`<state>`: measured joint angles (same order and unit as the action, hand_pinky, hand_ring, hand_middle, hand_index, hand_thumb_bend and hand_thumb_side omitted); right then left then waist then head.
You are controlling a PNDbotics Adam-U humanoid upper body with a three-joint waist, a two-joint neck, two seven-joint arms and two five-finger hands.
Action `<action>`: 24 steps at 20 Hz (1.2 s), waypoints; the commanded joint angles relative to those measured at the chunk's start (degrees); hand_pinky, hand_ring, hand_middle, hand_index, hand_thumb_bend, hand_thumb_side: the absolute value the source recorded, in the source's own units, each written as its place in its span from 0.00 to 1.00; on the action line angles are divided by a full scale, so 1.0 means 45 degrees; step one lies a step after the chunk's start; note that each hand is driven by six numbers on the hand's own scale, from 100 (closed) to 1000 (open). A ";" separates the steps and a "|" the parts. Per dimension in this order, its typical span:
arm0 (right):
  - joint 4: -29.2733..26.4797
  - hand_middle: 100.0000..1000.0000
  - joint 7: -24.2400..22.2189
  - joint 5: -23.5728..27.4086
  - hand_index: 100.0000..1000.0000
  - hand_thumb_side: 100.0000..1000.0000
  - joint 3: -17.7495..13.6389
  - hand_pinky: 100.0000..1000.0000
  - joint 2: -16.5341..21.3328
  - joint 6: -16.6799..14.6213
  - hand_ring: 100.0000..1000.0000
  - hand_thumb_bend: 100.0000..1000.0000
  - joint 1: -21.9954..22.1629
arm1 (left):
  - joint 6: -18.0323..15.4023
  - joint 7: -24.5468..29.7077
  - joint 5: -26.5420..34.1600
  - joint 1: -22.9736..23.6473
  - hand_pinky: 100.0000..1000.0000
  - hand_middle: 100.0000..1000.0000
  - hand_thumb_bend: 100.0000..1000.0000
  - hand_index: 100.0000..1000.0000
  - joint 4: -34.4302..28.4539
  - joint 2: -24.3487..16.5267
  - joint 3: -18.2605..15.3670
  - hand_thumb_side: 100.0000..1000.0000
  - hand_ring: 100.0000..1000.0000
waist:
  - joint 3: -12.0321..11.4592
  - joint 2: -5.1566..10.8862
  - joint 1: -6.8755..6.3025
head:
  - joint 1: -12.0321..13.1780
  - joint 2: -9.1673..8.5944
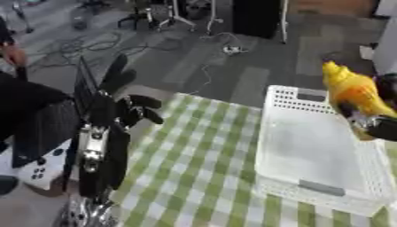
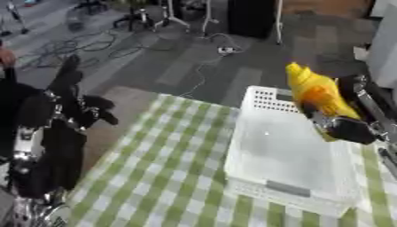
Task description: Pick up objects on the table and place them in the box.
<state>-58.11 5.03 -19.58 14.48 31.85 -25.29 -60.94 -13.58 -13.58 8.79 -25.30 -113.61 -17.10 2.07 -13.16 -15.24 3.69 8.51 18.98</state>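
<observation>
A yellow and orange object [image 2: 316, 94], long and pointed at its top, hangs above the right side of the white perforated box [image 1: 306, 146]. My right hand [image 2: 351, 127] is shut on its lower end, with the black fingers wrapped round it. The box stands on the green checked tablecloth [image 1: 194, 177] and looks empty inside. My left hand [image 1: 122, 104] is raised at the left, off the table's edge, with its fingers relaxed and spread, holding nothing.
The table's far-left corner [image 1: 167, 95] drops off to a grey floor with cables [image 1: 77, 44]. A white device [image 1: 39, 168] sits at the lower left beside my left arm. Stands and chair legs [image 1: 167, 17] are at the back.
</observation>
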 commanded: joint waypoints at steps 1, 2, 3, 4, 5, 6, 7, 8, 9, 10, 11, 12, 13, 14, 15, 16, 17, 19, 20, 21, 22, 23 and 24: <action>0.0029 0.84 0.0139 -0.0570 0.88 1.00 -0.0062 0.53 0.0413 -0.0374 0.80 0.73 -0.0185 | -0.0016 0.0030 -0.0034 -0.0206 0.39 1.00 0.19 0.81 -0.0217 -0.0123 0.0038 0.75 0.55 | 0.0027 0.0191 -0.0051 | -0.0088 -0.0191; 0.0061 0.88 0.0044 -0.0692 0.92 1.00 -0.0055 0.62 0.0416 -0.0494 0.86 0.76 -0.0176 | -0.0021 0.0031 -0.0033 -0.0208 0.39 1.00 0.19 0.81 -0.0217 -0.0128 0.0037 0.75 0.55 | 0.0036 0.0192 -0.0053 | -0.0072 -0.0178; 0.0074 0.96 -0.0059 -0.0800 0.98 1.00 -0.0050 0.71 0.0422 -0.0632 0.93 0.83 -0.0172 | -0.0024 0.0031 -0.0031 -0.0210 0.39 1.00 0.19 0.81 -0.0217 -0.0136 0.0036 0.75 0.55 | 0.0047 0.0193 -0.0054 | -0.0050 -0.0162; 0.0086 0.98 -0.0137 -0.0876 1.00 1.00 -0.0064 0.74 0.0426 -0.0771 0.95 0.84 -0.0167 | -0.0026 0.0029 -0.0030 -0.0211 0.39 1.00 0.19 0.81 -0.0217 -0.0142 0.0033 0.75 0.55 | 0.0056 0.0192 -0.0055 | -0.0032 -0.0154; 0.0090 1.00 -0.0164 -0.0912 1.00 1.00 -0.0090 0.78 0.0427 -0.0911 0.97 0.86 -0.0164 | -0.0029 0.0031 -0.0028 -0.0214 0.39 1.00 0.19 0.81 -0.0217 -0.0147 0.0034 0.75 0.55 | 0.0065 0.0192 -0.0056 | -0.0009 -0.0149; 0.0102 1.00 -0.0155 -0.0922 1.00 1.00 -0.0110 0.78 0.0430 -0.1024 0.97 0.85 -0.0156 | -0.0032 0.0033 -0.0027 -0.0216 0.39 1.00 0.19 0.81 -0.0217 -0.0150 0.0034 0.75 0.55 | 0.0070 0.0192 -0.0057 | 0.0003 -0.0145; 0.0099 1.00 -0.0097 -0.0910 1.00 1.00 -0.0135 0.82 0.0431 -0.1146 0.99 0.87 -0.0155 | -0.0035 0.0032 -0.0024 -0.0221 0.39 1.00 0.19 0.81 -0.0217 -0.0152 0.0032 0.75 0.55 | 0.0075 0.0191 -0.0058 | 0.0022 -0.0139; 0.0101 1.00 -0.0002 -0.0881 1.00 1.00 -0.0153 0.83 0.0435 -0.1263 1.00 0.87 -0.0146 | -0.0037 0.0030 -0.0022 -0.0225 0.39 1.00 0.19 0.81 -0.0217 -0.0154 0.0029 0.75 0.55 | 0.0080 0.0190 -0.0059 | 0.0038 -0.0132; 0.0113 1.00 0.0090 -0.0844 1.00 1.00 -0.0160 0.83 0.0439 -0.1358 1.00 0.88 -0.0139 | -0.0039 0.0029 -0.0019 -0.0228 0.39 1.00 0.19 0.81 -0.0217 -0.0158 0.0028 0.75 0.55 | 0.0085 0.0191 -0.0060 | 0.0052 -0.0121; 0.0132 1.00 0.0163 -0.0812 1.00 1.00 -0.0161 0.83 0.0446 -0.1427 1.00 0.88 -0.0136 | -0.0042 0.0029 -0.0017 -0.0231 0.39 1.00 0.19 0.81 -0.0217 -0.0161 0.0028 0.75 0.55 | 0.0091 0.0191 -0.0061 | 0.0061 -0.0114; 0.0148 1.00 0.0220 -0.0781 1.00 1.00 -0.0160 0.84 0.0453 -0.1480 1.00 0.88 -0.0137 | -0.0044 0.0031 -0.0014 -0.0232 0.39 1.00 0.19 0.81 -0.0217 -0.0168 0.0029 0.75 0.55 | 0.0101 0.0194 -0.0060 | 0.0069 -0.0107; 0.0158 1.00 0.0266 -0.0757 1.00 1.00 -0.0159 0.84 0.0464 -0.1523 1.00 0.89 -0.0140 | -0.0045 0.0031 -0.0012 -0.0233 0.39 1.00 0.19 0.81 -0.0217 -0.0174 0.0028 0.75 0.55 | 0.0112 0.0196 -0.0059 | 0.0076 -0.0106; 0.0163 1.00 0.0307 -0.0732 1.00 1.00 -0.0161 0.84 0.0478 -0.1552 0.99 0.89 -0.0147 | -0.0047 0.0029 -0.0008 -0.0237 0.39 1.00 0.19 0.81 -0.0217 -0.0182 0.0025 0.75 0.55 | 0.0131 0.0200 -0.0061 | 0.0087 -0.0114; 0.0162 1.00 0.0345 -0.0711 1.00 1.00 -0.0164 0.84 0.0492 -0.1565 0.99 0.89 -0.0152 | -0.0051 0.0024 -0.0005 -0.0242 0.39 1.00 0.19 0.81 -0.0217 -0.0192 0.0020 0.75 0.55 | 0.0152 0.0203 -0.0064 | 0.0097 -0.0122; 0.0154 1.00 0.0380 -0.0682 1.00 1.00 -0.0167 0.84 0.0503 -0.1569 0.99 0.89 -0.0153 | -0.0056 0.0019 -0.0001 -0.0248 0.39 1.00 0.19 0.81 -0.0217 -0.0202 0.0016 0.75 0.55 | 0.0183 0.0212 -0.0071 | 0.0103 -0.0129; 0.0133 1.00 0.0410 -0.0640 1.00 1.00 -0.0166 0.84 0.0516 -0.1568 0.99 0.89 -0.0153 | -0.0061 0.0011 0.0004 -0.0252 0.39 1.00 0.19 0.81 -0.0217 -0.0215 0.0010 0.75 0.55 | 0.0224 0.0224 -0.0080 | 0.0112 -0.0135; 0.0097 1.00 0.0427 -0.0598 1.00 1.00 -0.0152 0.83 0.0528 -0.1570 0.99 0.90 -0.0154 | -0.0066 0.0003 0.0009 -0.0253 0.40 1.00 0.19 0.80 -0.0217 -0.0230 0.0004 0.75 0.55 | 0.0273 0.0246 -0.0092 | 0.0120 -0.0142; -0.0024 1.00 0.0447 -0.0480 1.00 1.00 -0.0109 0.83 0.0550 -0.1586 0.99 0.90 -0.0151 | -0.0078 -0.0018 0.0016 -0.0240 0.40 1.00 0.19 0.80 -0.0217 -0.0273 -0.0013 0.75 0.55 | 0.0392 0.0308 -0.0122 | 0.0145 -0.0160; -0.0094 1.00 0.0449 -0.0390 1.00 1.00 -0.0086 0.83 0.0557 -0.1581 0.99 0.90 -0.0145 | -0.0080 -0.0033 0.0019 -0.0225 0.40 1.00 0.19 0.80 -0.0217 -0.0299 -0.0025 0.75 0.55 | 0.0451 0.0347 -0.0136 | 0.0157 -0.0168; -0.0192 1.00 0.0462 -0.0263 1.00 1.00 -0.0077 0.83 0.0562 -0.1562 0.99 0.92 -0.0136 | -0.0082 -0.0050 0.0021 -0.0207 0.40 1.00 0.19 0.80 -0.0217 -0.0328 -0.0036 0.75 0.55 | 0.0519 0.0405 -0.0153 | 0.0172 -0.0182; -0.0339 1.00 0.0477 -0.0063 1.00 1.00 -0.0062 0.83 0.0574 -0.1530 0.99 0.90 -0.0109 | -0.0087 -0.0069 0.0023 -0.0181 0.40 1.00 0.19 0.80 -0.0217 -0.0362 -0.0050 0.75 0.55 | 0.0602 0.0472 -0.0168 | 0.0193 -0.0189; -0.0495 1.00 0.0475 0.0142 1.00 1.00 -0.0038 0.83 0.0595 -0.1488 0.98 0.90 -0.0083 | -0.0096 -0.0084 0.0026 -0.0160 0.40 1.00 0.19 0.80 -0.0217 -0.0387 -0.0058 0.75 0.55 | 0.0665 0.0527 -0.0180 | 0.0206 -0.0199; -0.0746 0.99 0.0473 0.0417 1.00 1.00 0.0011 0.80 0.0638 -0.1452 0.96 0.90 -0.0038 | -0.0103 -0.0107 0.0028 -0.0110 0.41 1.00 0.19 0.80 -0.0217 -0.0432 -0.0074 0.74 0.56 | 0.0789 0.0623 -0.0199 | 0.0253 -0.0189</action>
<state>-59.66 7.01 -18.94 14.72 32.38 -31.99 -60.46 -13.92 -13.88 8.70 -25.48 -113.61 -17.75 2.03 -9.49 -13.78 3.12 8.96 18.98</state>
